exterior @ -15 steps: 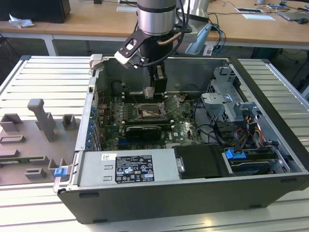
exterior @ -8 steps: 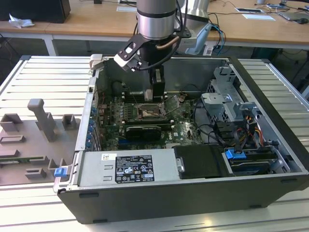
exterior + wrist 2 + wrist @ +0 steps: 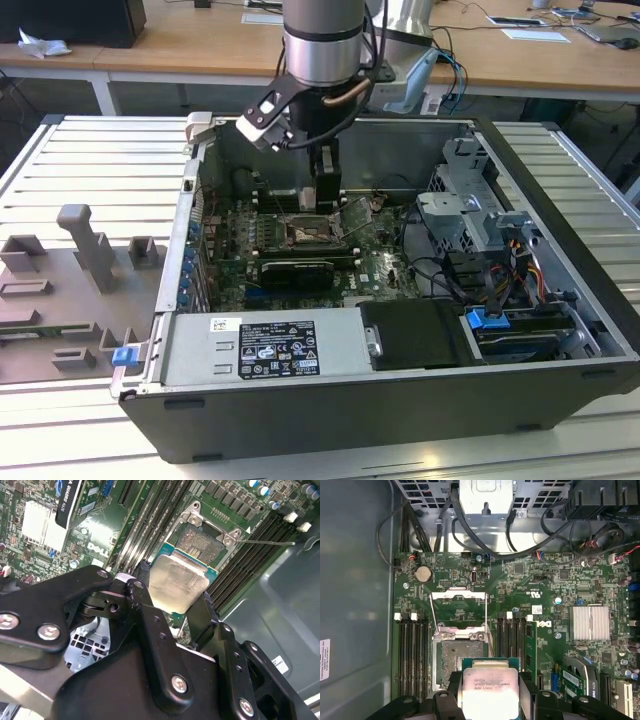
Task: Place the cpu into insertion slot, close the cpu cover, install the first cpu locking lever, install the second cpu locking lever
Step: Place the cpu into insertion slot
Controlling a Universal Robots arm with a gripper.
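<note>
My gripper (image 3: 175, 594) is shut on the cpu (image 3: 176, 580), a flat square chip with a pale metal top, pinched at two opposite edges by the black fingers (image 3: 144, 582). The cpu (image 3: 489, 682) hangs just above and partly beside the insertion slot (image 3: 454, 656), whose dark centre is bare. The cpu cover (image 3: 458, 596) lies swung open beyond the slot, and thin wire levers (image 3: 486, 622) stand free beside it. In the exterior view the gripper (image 3: 325, 195) reaches down into the open computer case, right over the insertion slot (image 3: 305, 235).
Memory slots (image 3: 412, 655) flank the socket on both sides. A black graphics card (image 3: 295, 272) lies near it, then a power supply (image 3: 265, 350). A drive cage (image 3: 470, 210) and cables (image 3: 440, 270) fill the exterior view's right. A finned heat sink (image 3: 590, 622) sits on the board.
</note>
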